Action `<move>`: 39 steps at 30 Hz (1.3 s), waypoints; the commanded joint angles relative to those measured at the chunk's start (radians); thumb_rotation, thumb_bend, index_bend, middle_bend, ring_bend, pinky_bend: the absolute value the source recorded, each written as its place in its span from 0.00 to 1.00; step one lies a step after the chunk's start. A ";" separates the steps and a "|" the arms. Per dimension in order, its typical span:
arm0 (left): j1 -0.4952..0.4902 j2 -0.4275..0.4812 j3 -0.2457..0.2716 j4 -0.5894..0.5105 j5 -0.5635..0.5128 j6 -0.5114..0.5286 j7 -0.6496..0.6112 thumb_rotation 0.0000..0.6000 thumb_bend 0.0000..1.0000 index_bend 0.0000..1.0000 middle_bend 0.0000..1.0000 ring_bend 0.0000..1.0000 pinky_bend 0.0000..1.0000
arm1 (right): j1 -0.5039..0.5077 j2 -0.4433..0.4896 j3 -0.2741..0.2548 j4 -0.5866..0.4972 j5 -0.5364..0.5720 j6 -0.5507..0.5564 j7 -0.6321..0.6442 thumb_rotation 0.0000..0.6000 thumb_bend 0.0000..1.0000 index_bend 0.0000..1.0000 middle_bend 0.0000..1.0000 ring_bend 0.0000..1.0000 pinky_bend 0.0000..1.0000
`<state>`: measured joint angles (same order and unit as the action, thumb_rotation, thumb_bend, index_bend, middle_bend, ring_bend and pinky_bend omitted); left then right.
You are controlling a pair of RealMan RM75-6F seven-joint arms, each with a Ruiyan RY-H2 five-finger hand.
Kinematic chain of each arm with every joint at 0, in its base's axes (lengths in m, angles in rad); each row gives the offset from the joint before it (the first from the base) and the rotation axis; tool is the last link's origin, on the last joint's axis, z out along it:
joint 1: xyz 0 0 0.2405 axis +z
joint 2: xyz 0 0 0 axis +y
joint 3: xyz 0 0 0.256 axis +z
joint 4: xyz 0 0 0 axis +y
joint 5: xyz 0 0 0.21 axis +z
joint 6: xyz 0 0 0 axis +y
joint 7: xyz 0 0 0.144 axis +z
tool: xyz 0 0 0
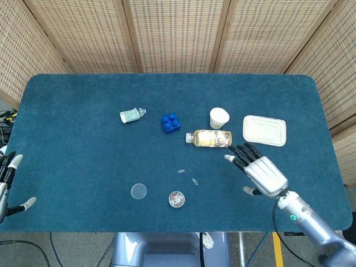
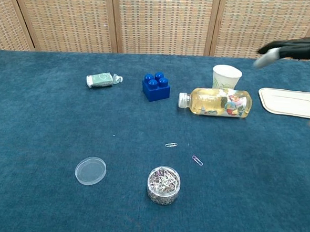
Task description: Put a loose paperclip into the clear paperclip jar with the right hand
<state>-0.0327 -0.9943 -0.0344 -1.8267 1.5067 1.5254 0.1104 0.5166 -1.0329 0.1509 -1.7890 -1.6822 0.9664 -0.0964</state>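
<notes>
The clear paperclip jar (image 1: 177, 198) (image 2: 164, 185), full of clips and uncapped, stands near the table's front edge. Its clear lid (image 1: 138, 191) (image 2: 90, 170) lies flat to its left. Two loose paperclips lie just beyond the jar: a silver one (image 1: 181, 171) (image 2: 171, 145) and a purple one (image 1: 194, 181) (image 2: 197, 160). My right hand (image 1: 257, 169) (image 2: 293, 50) hovers open over the table, fingers spread, to the right of the clips and holding nothing. My left hand (image 1: 8, 183) stays open at the table's left front edge, seen only in the head view.
Behind the clips lie a bottle on its side (image 1: 209, 138) (image 2: 216, 102), a white paper cup (image 1: 219, 117) (image 2: 226, 76), a blue brick (image 1: 171, 122) (image 2: 156, 86) and a small green tube (image 1: 132, 115) (image 2: 103, 80). A white tray (image 1: 265, 130) (image 2: 292, 103) sits at the right.
</notes>
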 commanded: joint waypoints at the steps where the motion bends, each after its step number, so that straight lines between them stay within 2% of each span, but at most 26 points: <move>1: -0.006 0.002 -0.005 0.002 -0.018 -0.014 -0.005 1.00 0.00 0.00 0.00 0.00 0.00 | 0.150 -0.124 0.059 0.014 0.098 -0.168 -0.076 1.00 0.00 0.19 0.00 0.00 0.00; 8: -0.017 0.004 -0.014 0.009 -0.049 -0.036 -0.018 1.00 0.00 0.00 0.00 0.00 0.00 | 0.283 -0.309 0.101 0.113 0.251 -0.263 -0.223 1.00 0.03 0.34 0.00 0.00 0.00; 15: -0.026 0.006 -0.020 0.015 -0.071 -0.055 -0.029 1.00 0.00 0.00 0.00 0.00 0.00 | 0.372 -0.466 0.115 0.241 0.416 -0.285 -0.346 1.00 0.20 0.40 0.00 0.00 0.00; 26: -0.036 0.010 -0.025 0.020 -0.092 -0.074 -0.044 1.00 0.00 0.00 0.00 0.00 0.00 | 0.423 -0.624 0.052 0.418 0.555 -0.249 -0.464 1.00 0.37 0.46 0.00 0.00 0.00; 39: -0.047 0.006 -0.026 0.022 -0.106 -0.090 -0.037 1.00 0.00 0.00 0.00 0.00 0.00 | 0.445 -0.705 0.027 0.501 0.612 -0.233 -0.447 1.00 0.38 0.46 0.00 0.00 0.00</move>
<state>-0.0794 -0.9879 -0.0601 -1.8051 1.4003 1.4355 0.0738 0.9586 -1.7312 0.1790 -1.2952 -1.0739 0.7322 -0.5473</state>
